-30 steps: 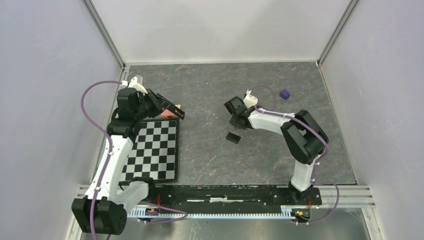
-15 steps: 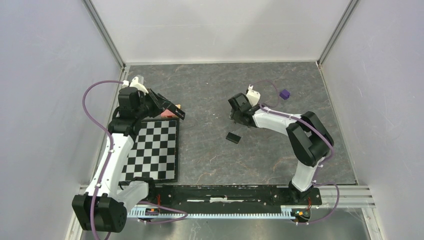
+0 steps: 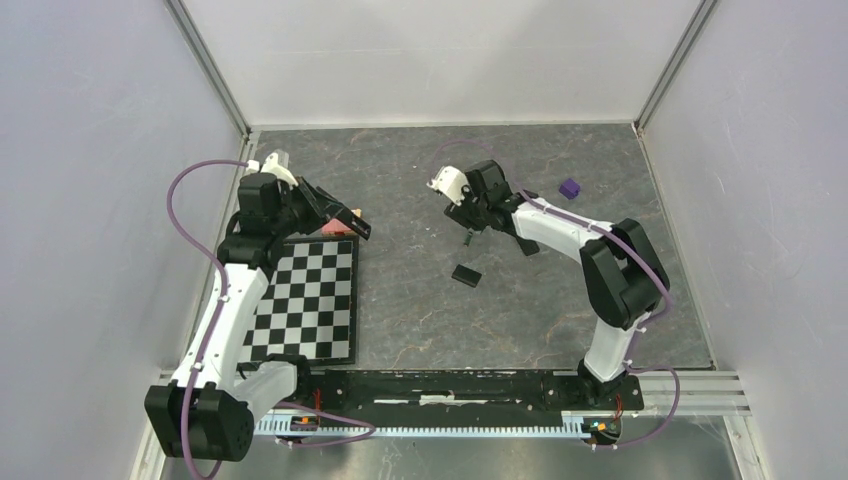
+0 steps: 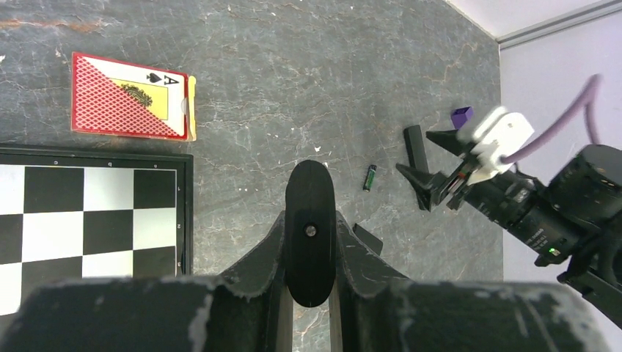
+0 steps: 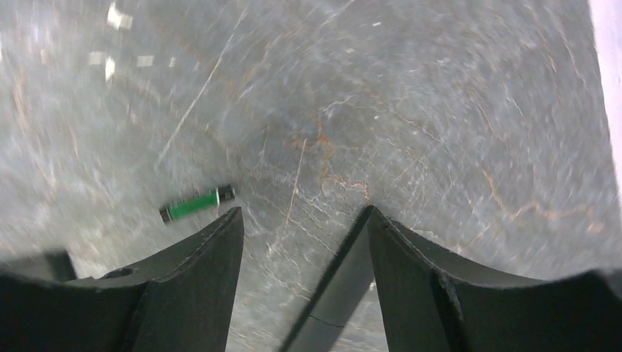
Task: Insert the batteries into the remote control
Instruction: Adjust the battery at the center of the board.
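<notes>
Grey marbled table (image 3: 420, 170), walled on three sides by pale panels. A chessboard (image 3: 305, 300) lies at its left, with a red-backed playing card (image 4: 128, 106) just beyond the board's far edge.

My left gripper (image 4: 310, 242) is pressed onto the remote control (image 4: 309, 191), a slim black bar pinched between both fingers. It is held off the surface above the board's far corner, near the card.

My right gripper (image 5: 301, 220) stands spread over the middle of the table, with nothing pinched. One battery (image 5: 196, 204), wrapped in green, lies flat on the table just outside my right gripper's left fingertip, apart from it. A second black bar (image 4: 415, 147) lies beside that gripper. Whether it touches a finger, I cannot tell.

A small black cover (image 3: 466, 274) rests on the table nearer the arm bases. A purple cube (image 3: 569, 188) sits well to the right.
</notes>
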